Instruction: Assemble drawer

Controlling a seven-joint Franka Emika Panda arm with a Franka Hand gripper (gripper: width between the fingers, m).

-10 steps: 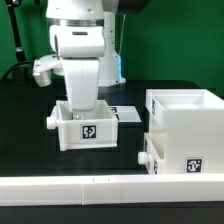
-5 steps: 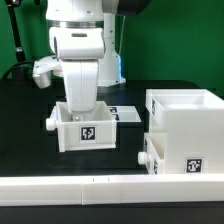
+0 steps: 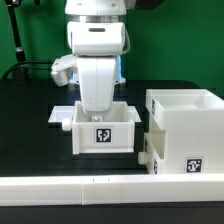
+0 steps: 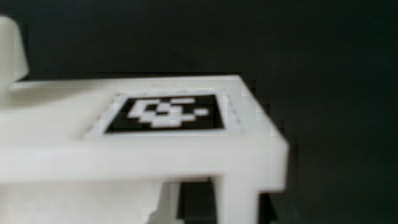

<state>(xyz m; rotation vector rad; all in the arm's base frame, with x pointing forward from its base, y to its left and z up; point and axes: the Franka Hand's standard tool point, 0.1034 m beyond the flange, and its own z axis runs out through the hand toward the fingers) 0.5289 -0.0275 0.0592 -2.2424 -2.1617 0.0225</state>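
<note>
Clearly, we saw the white two-finger gripper (image 3: 97, 104) reaching down inside the shallow white open-top plastic tray (image 3: 103, 131), with its fingertips behind the tray's front wall, pinching the tray. In the wrist view we saw only a blurred white tray wall with a black-and-white square tag (image 4: 169, 112) on it, and no fingers clearly. The tray had a round knob on the side toward the exterior view's left and a tag on its front face. Just beside it, toward the exterior view's right, stood the tall boxy white plastic casing (image 3: 184, 128), open at the top, with a second knobbed tray (image 3: 150, 157) set low in its side, near the first tray. The casing rested on the black table (image 3: 30, 130), and the gripper held the first tray above it. Along the near edge ran the long low white border blocks (image 3: 60, 186).
</note>
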